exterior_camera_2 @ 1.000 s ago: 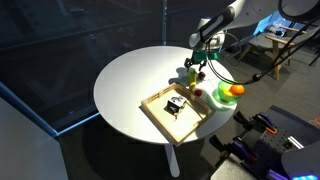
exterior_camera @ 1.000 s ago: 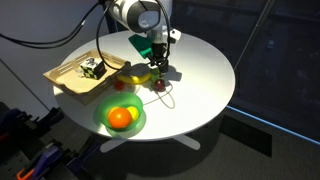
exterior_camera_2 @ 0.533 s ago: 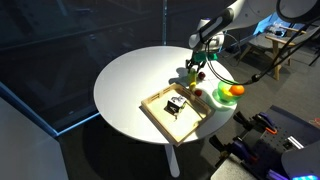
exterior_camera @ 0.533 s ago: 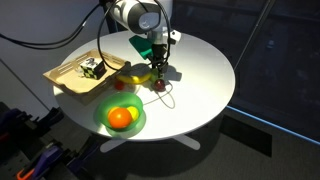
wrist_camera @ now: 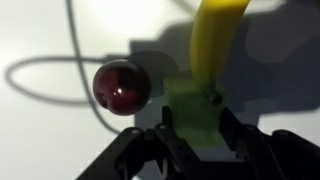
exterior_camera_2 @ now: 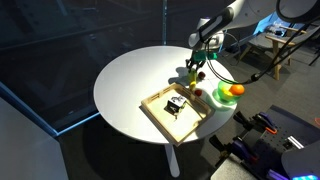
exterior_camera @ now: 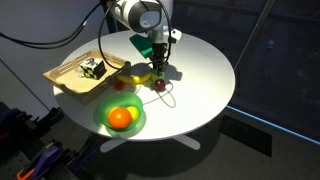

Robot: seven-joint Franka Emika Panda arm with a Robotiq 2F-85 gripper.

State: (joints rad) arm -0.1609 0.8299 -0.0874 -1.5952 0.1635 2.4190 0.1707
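My gripper (wrist_camera: 195, 128) points down at the round white table (exterior_camera: 200, 60), shut on a green block beside the end of a yellow toy banana (wrist_camera: 213, 40) that lies on the tabletop. Its dark fingers (wrist_camera: 232, 130) press on both sides of the green block. A dark red round fruit (wrist_camera: 122, 86) lies just beside the block, apart from the fingers. In both exterior views the gripper (exterior_camera: 158, 66) (exterior_camera_2: 197, 67) stands over the block near the middle of the table.
A wooden tray (exterior_camera: 66, 78) (exterior_camera_2: 158, 112) holds a small dark object (exterior_camera: 92, 67). A green bowl (exterior_camera: 140, 123) (exterior_camera_2: 222, 98) with an orange (exterior_camera: 120, 117) sits near the table's edge. A green part sits on my wrist, above the gripper. A thin cable (wrist_camera: 50, 72) loops across the tabletop.
The jaws have closed on the green block. The arm itself has barely moved.
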